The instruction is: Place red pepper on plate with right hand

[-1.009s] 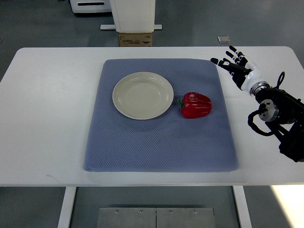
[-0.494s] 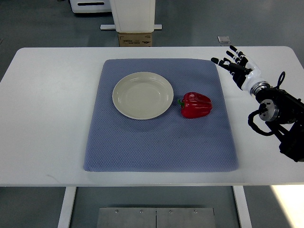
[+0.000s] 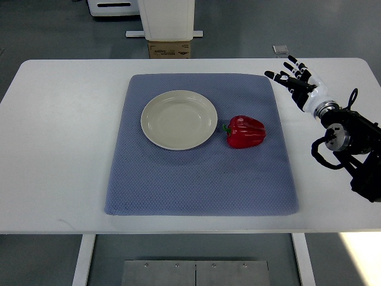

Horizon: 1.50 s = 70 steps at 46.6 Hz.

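- On the blue mat (image 3: 196, 179) that covers the middle of the white surface (image 3: 65, 149), the red pepper (image 3: 245, 131) lies on its side, just to the right of the plate (image 3: 178, 119) and apart from its rim; its green stem points left, toward the plate.
- The plate is bare and round, with a shallow raised rim.
- Off the mat's far right corner, the right robot hand (image 3: 297, 83) hovers over the surface with its fingers (image 3: 290, 70) spread and holding nothing. It is well apart from the pepper. The left one is not in view.
- The pepper looks light and hollow, with a firm but glossy skin, so I judge it somewhat slippery under hard fingertips. Its walls should stand a moderate squeeze, though too much force could dent or crack them.
- Its body is lobed and rounded, so it will likely roll or rock if nudged from one side only.
- The best hold seems to be across the widest part of the body, thumb on one flank and fingers on the opposite one, settling into the grooves between lobes.
- The stem is too small and thin to serve as a grip.
- The lift only needs to clear the plate's low rim.
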Motion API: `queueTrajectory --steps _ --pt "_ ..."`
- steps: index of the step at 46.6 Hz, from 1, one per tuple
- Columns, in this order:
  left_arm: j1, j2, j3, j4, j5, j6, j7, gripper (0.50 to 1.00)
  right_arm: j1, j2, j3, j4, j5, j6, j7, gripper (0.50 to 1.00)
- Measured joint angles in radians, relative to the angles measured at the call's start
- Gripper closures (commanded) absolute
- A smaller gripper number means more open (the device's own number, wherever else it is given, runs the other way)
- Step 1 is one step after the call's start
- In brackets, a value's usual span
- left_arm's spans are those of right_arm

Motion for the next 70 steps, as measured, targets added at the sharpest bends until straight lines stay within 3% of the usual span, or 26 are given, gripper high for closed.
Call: queueTrajectory --steps 70 --pt "0.001 0.000 0.000 0.000 0.000 0.000 0.000 0.500 0.002 -0.003 0.009 -0.003 0.001 0.000 0.010 0.500"
